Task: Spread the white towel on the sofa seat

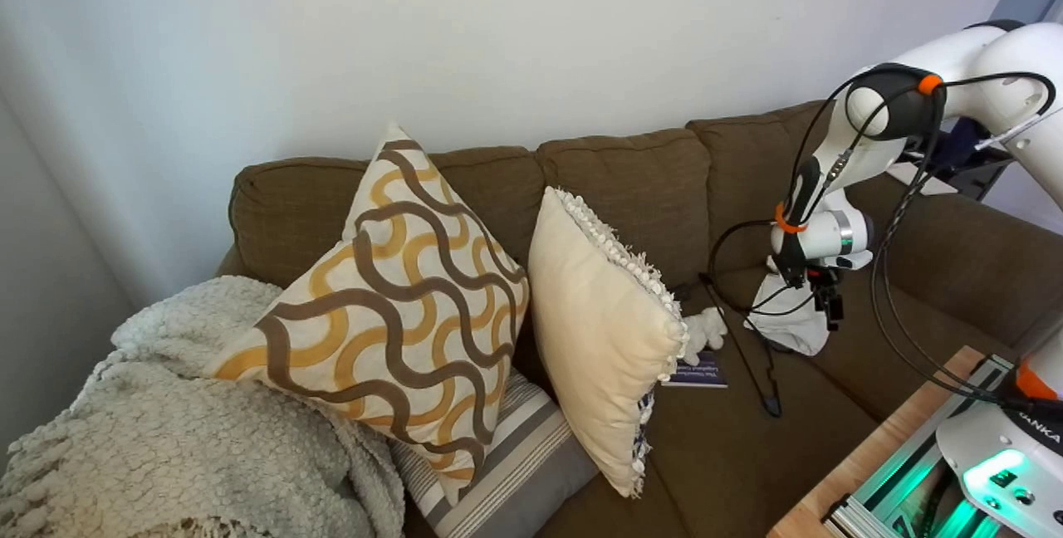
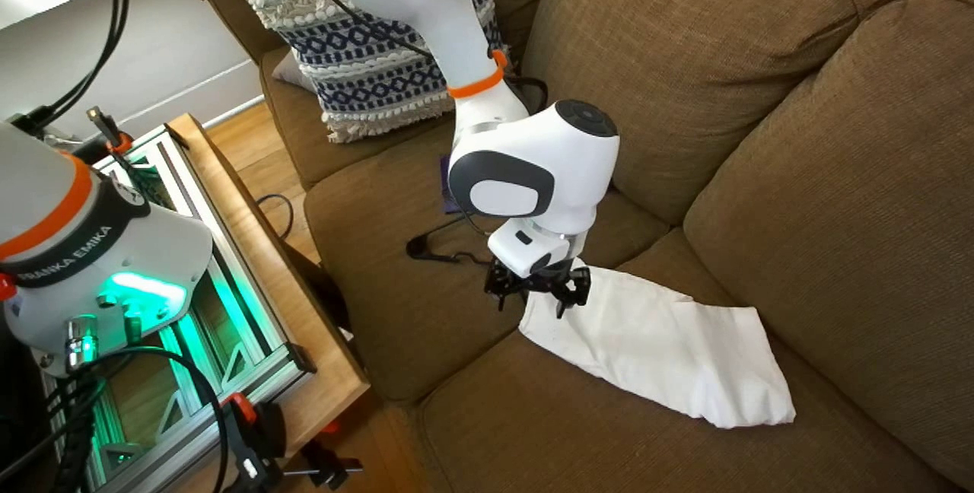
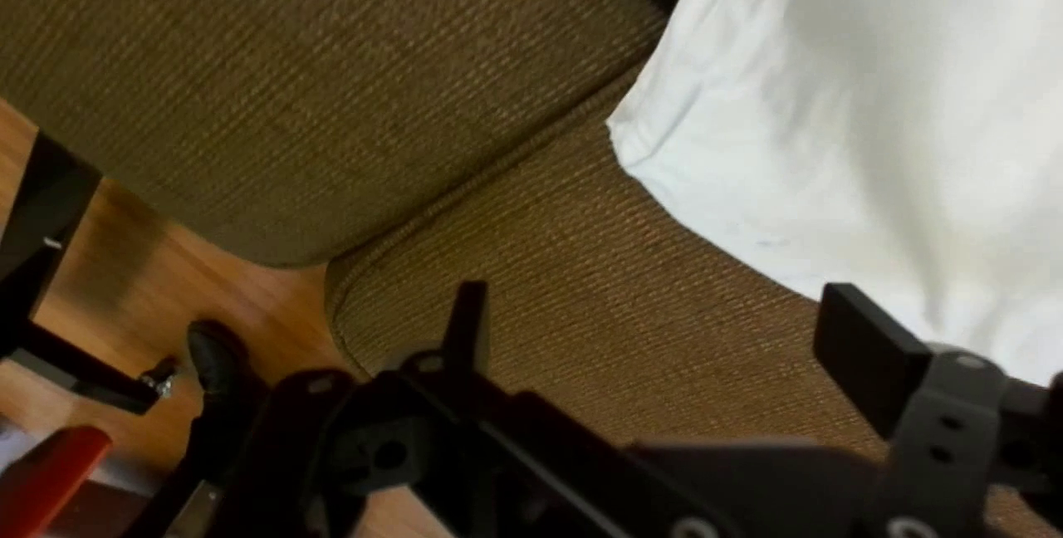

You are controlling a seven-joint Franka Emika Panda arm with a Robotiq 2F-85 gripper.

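Note:
The white towel (image 2: 662, 348) lies as a long, wrinkled, folded strip on the brown sofa seat (image 2: 517, 424), reaching towards the back cushions. It also shows in an exterior view (image 1: 785, 322), partly behind the gripper. In the wrist view the towel (image 3: 872, 148) fills the upper right, with one corner near the seam between two seat cushions. My gripper (image 3: 656, 297) is open with nothing between its fingers. It is over the towel's near end and edge in an exterior view (image 2: 531, 309). The right finger overlaps the towel's edge in the wrist view; whether it touches cannot be told.
A black hanger (image 2: 430, 248) and a purple book (image 1: 702, 372) lie on the seat beside the towel. A white plush (image 1: 706, 330) is by the book. A cream pillow (image 1: 598, 330) and a patterned pillow (image 1: 399, 297) stand farther along. The robot's wooden table (image 2: 335, 379) stands before the sofa.

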